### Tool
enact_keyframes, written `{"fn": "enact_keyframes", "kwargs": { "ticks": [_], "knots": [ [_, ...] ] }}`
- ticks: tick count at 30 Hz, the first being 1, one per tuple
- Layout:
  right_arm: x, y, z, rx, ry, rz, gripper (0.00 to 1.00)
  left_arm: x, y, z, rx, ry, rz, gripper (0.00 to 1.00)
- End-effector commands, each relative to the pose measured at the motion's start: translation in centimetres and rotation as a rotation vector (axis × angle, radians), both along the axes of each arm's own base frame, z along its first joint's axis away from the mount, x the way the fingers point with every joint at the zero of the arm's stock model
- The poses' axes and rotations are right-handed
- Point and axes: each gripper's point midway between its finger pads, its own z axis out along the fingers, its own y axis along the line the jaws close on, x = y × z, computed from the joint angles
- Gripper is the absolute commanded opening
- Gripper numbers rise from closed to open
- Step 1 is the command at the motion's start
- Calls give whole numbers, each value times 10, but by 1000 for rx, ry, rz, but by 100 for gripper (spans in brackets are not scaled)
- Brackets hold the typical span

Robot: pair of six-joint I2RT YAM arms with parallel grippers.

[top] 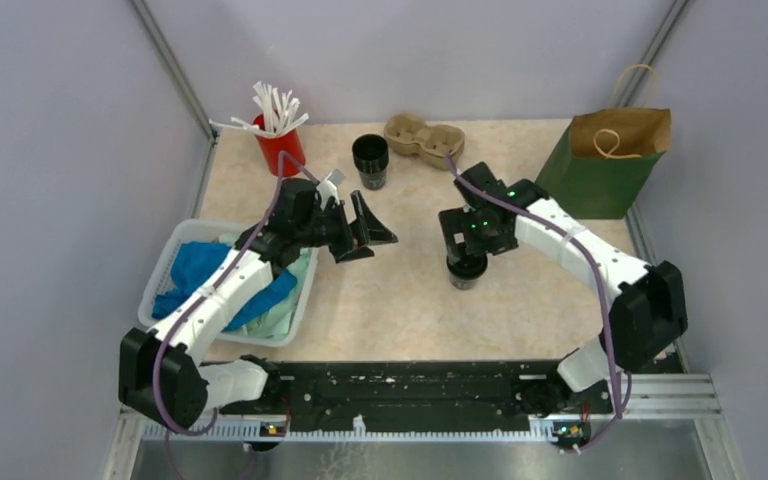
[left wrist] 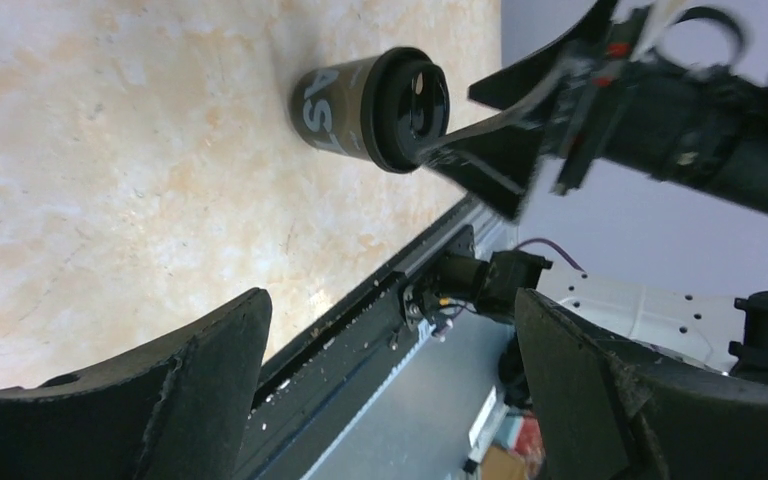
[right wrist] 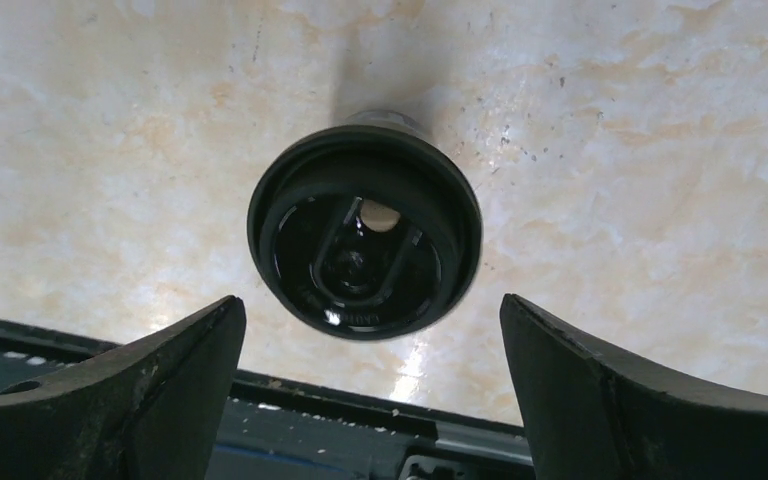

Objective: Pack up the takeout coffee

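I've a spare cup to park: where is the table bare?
Bare: the near-centre stretch between basket and lidded cup. Crowded: the back edge, with red cup, open cup, tray and bag.

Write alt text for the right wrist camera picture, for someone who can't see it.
A lidded black takeout coffee cup stands on a beige marbled table, seen from directly above, between the open jaws of the right gripper, which do not touch it. A dark rail runs along the bottom edge.
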Motion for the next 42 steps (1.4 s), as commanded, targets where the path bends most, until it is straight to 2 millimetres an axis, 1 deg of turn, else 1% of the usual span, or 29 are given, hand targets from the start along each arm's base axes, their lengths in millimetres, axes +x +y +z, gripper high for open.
{"fn": "enact_keyframes", "kwargs": {
  "ticks": [1,2,3,5,6,8,9,10,11,13,16,18,20,22,23,24,26,28,32,35,39,42],
  "knots": [
    [-5,-5,51,260,-51,-32,95,-9,-20,5,-63,43,-152,96],
    [-8,-9,58,315,-70,-31,94,-9,-26,3,-67,53,-178,95],
    [-9,-18,55,356,-66,-54,93,-9,-33,-3,-65,70,-202,92],
    [-10,-32,56,449,-78,-97,90,-4,-45,-2,-66,63,-235,88],
    [-10,-40,55,503,-77,-128,87,-2,-52,-3,-70,61,-250,84],
    [-10,-49,54,626,-76,-161,83,2,-66,-7,-86,77,-269,75],
    [-10,-52,50,676,-63,-179,79,3,-73,-11,-97,94,-281,70],
    [-10,-53,46,724,-48,-192,75,4,-80,-16,-105,106,-295,67],
    [-11,-50,42,771,-28,-195,69,4,-87,-23,-103,125,-309,65],
    [-4,-50,38,851,-24,-203,61,7,-96,-36,-88,151,-328,59],
    [3,-48,28,887,-12,-213,59,14,-105,-59,-67,216,-339,47],
    [6,-45,20,915,-1,-228,55,20,-112,-66,-70,238,-351,43],
    [9,-45,12,921,5,-243,50,25,-120,-69,-68,242,-356,43],
    [12,-47,3,911,16,-257,46,27,-128,-70,-88,244,-365,45],
    [13,-47,-2,903,27,-266,44,28,-130,-72,-92,254,-363,46],
    [14,-48,-5,901,38,-264,40,29,-132,-75,-91,263,-358,47],
    [15,-48,-9,896,53,-254,36,31,-134,-81,-85,280,-345,46],
    [16,-48,-11,892,57,-249,36,34,-137,-83,-89,287,-338,43],
    [14,-46,-17,901,78,-243,37,38,-143,-86,-84,288,-326,41],
    [13,-46,-22,897,97,-237,38,37,-146,-89,-79,299,-320,40],
    [16,-45,-21,903,91,-233,38,38,-147,-93,-74,303,-311,37],
    [16,-45,-26,904,101,-238,36,39,-147,-95,-66,303,-302,36]
  ]
}}
